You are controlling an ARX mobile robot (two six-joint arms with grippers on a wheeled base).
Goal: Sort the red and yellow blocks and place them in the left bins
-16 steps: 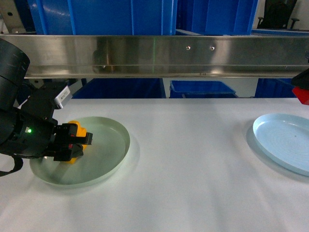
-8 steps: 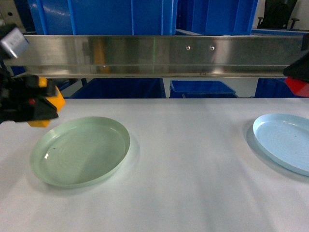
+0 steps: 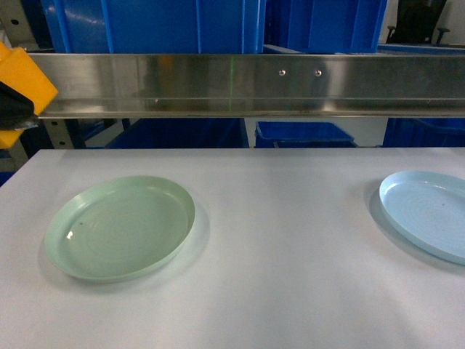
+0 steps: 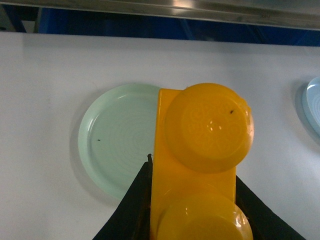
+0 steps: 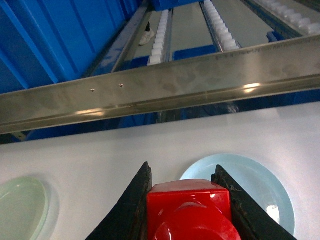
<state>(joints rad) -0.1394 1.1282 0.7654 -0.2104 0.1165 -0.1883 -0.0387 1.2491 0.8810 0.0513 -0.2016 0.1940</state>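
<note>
Lifted clear of the pale green plate [image 3: 120, 227], now bare: yellow two-stud brick [image 4: 200, 165] clenched in left pincer [image 4: 192, 200], up at far left. Red brick [image 5: 189, 210] gripped by right pincer [image 5: 187, 205] above the blue plate [image 5: 240, 185]. Next, likely, carry to blue crates [image 3: 152, 25].

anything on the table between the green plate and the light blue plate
Nothing: in the head view only bare white table lies between the green plate and the light blue plate.

Both blocks went up.
The left gripper [image 3: 6, 109] lifted the yellow block [image 3: 22, 83] off the green plate [image 3: 120, 227], high up and left of it. The red block [image 5: 189, 210] left the head view.
</note>
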